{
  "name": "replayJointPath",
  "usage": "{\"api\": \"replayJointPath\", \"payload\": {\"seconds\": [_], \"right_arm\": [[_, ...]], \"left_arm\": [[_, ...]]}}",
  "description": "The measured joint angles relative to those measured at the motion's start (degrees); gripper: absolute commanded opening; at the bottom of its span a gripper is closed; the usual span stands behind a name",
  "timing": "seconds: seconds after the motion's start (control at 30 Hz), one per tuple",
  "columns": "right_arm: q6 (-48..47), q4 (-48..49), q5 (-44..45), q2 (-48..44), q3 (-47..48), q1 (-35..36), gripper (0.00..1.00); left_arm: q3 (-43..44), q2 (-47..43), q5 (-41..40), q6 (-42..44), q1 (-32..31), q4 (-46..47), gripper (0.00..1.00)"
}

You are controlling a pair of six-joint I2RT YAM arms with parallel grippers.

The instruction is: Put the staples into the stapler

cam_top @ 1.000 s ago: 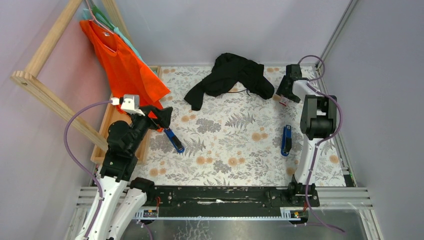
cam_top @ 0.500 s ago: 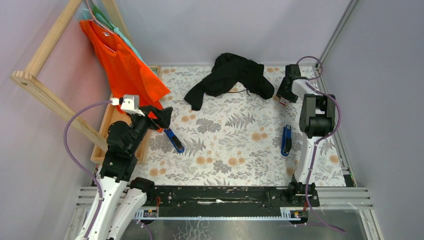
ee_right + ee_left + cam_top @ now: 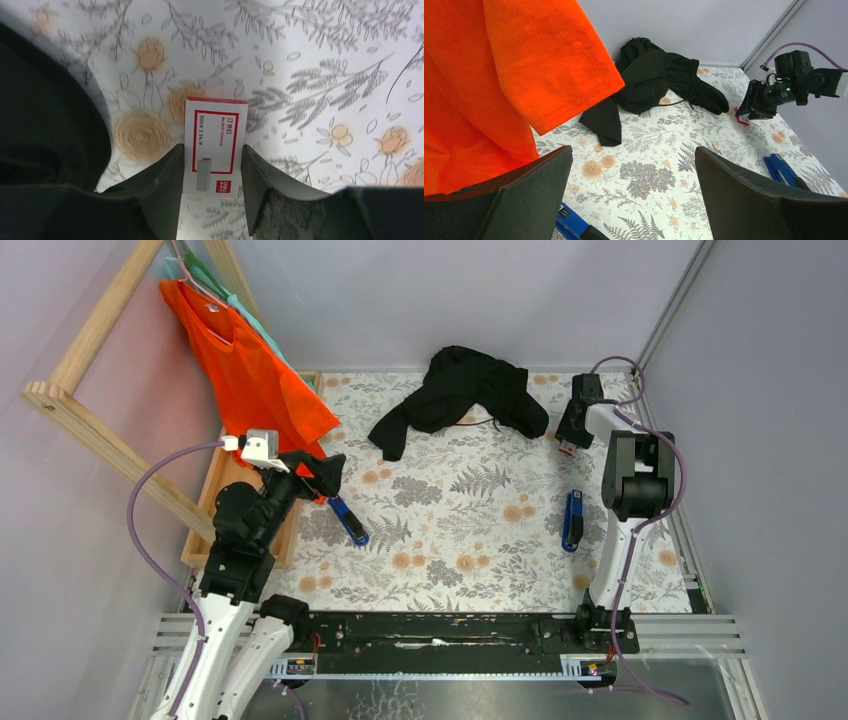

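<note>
On the table (image 3: 325, 75), upper right in the overhead view, the right fingers (image 3: 155, 195) flank the staples box (image 3: 215, 145), touching both sides; whether clamped, I cannot tell; the left fingers (image 3: 749, 200) stand wide apart.

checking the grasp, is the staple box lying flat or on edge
Lying flat: in the right wrist view the staple box rests printed face up on the floral table, between the fingers of the right hand.

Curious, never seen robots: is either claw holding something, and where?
Left gripper: nothing. Right gripper straddles the staples box by its long sides, on the table; grip cannot be told.
</note>
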Motion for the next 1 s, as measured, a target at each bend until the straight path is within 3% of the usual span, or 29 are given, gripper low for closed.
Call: {"api": "replayJointPath", "payload": {"seconds": [0.37, 0.63, 1.0], "right_arm": [[-0.76, 1.22, -5.6, -12.02, -16.63, 2.6, 0.42], [-0.96, 1.11, -8.41, -21.55, -27.89, 15.63, 0.41], [-1.38, 2.93, -12.87, -33.27, -38.95, 33.0, 0.41]], "left_arm": [[0.0, 1.49, 0.98, -0.04, 0.0, -0.5, 1.0], [0.57, 5.18, 3.32, -1.68, 0.0, -2.25, 1.0], [4.81, 12.48, 6.99, -6.6, 0.0, -12.52, 1.0]]}}
